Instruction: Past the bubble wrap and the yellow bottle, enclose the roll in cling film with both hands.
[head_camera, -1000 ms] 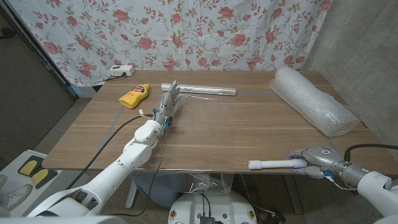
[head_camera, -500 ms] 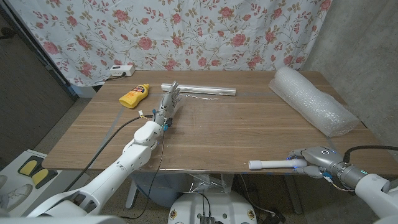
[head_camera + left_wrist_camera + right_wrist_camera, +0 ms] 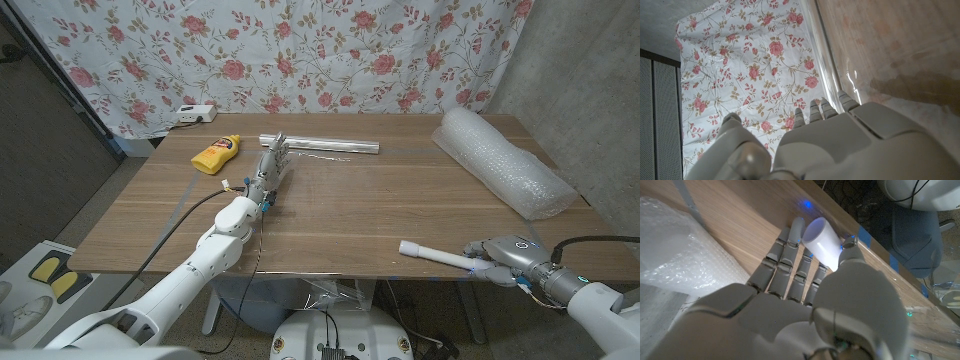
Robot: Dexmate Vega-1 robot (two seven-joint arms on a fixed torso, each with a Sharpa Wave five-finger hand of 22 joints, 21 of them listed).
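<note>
While the white roll (image 3: 434,256) lay near the table's (image 3: 360,215) front edge, the right hand (image 3: 497,257) gripped its end. Far beyond, the left hand (image 3: 272,160), fingers extended together, hovered near the cling film box (image 3: 320,145), the yellow bottle (image 3: 217,153) just beside it; the bubble wrap (image 3: 503,160) lay beyond the right hand.

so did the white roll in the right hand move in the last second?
Yes. The white roll has tilted: it lay parallel to the table's near edge, and its free end now angles away from that edge, held by the right hand.
</note>
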